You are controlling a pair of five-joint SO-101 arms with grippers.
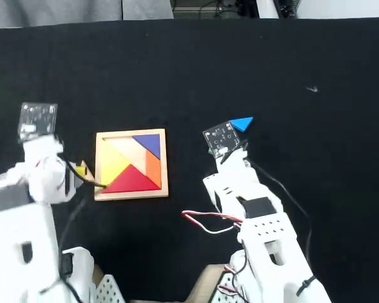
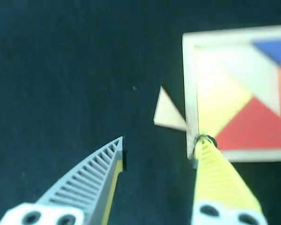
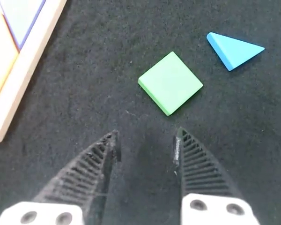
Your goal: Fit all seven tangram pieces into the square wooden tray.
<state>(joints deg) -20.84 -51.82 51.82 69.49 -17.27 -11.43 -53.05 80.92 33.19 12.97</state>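
Four coloured pieces lay in the square wooden tray [image 1: 132, 195] at centre-left of the high view: a dark blue piece [image 1: 150, 144] at its upper right, an orange piece [image 1: 153, 167] at right, a red piece [image 1: 134, 180] along the bottom and a yellow piece [image 1: 110, 164] at left. Whether the pale patch at its upper left was a piece or bare wood, I could not tell. A light blue triangle [image 1: 242, 124] lay on the black desk [image 1: 316, 63], well right of the tray. Cables [image 1: 221, 7] showed beyond the desk's far edge.

From the left wrist, the left jaws stood open, one tip above the desk, overlapping a tray corner in view. A pale triangle [image 2: 168, 115] rested against the tray's outer wall.

From the right wrist, the right jaws were open over bare desk, near a green square [image 3: 171, 83].
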